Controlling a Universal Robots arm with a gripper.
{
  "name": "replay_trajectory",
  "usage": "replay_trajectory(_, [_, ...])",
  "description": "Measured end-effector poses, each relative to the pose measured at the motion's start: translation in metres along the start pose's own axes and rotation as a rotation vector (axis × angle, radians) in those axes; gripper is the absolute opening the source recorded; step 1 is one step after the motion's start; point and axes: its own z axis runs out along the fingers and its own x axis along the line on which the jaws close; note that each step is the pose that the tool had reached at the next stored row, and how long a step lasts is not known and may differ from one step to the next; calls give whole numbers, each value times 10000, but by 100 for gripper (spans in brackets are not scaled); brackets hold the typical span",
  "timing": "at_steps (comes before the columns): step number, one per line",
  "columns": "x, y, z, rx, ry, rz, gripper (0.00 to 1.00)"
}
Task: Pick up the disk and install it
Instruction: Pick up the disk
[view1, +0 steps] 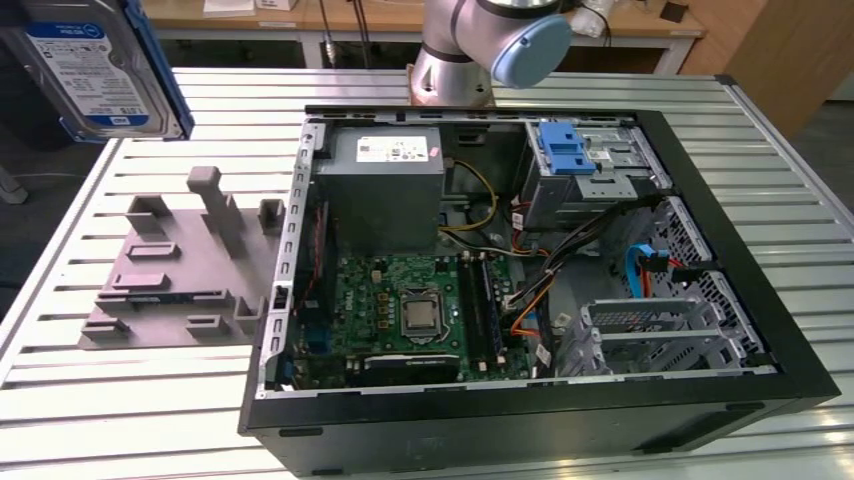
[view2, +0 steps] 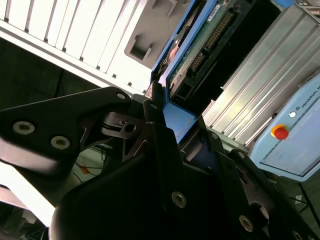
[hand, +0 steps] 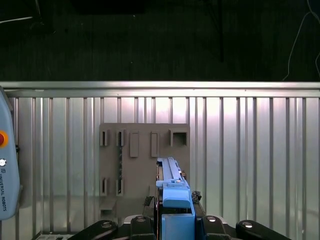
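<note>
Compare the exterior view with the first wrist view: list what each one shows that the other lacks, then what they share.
Exterior view adds: the open computer case with its motherboard and power supply, plus the arm's base. First wrist view adds: the end effector shut on the disk, and a light blue pendant. Shared: the disk, the grey fixture plate and the slatted table.

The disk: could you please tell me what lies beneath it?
Beneath the disk, the first wrist view shows the grey fixture plate on the slatted table; the disk and the gripper cover part of the plate.
</note>
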Motion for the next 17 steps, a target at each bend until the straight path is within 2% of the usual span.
replay_trajectory(9, [11,-79,0,-1,0,1,37])
replay_trajectory(17, [176,-117,-2,0,0,0,37])
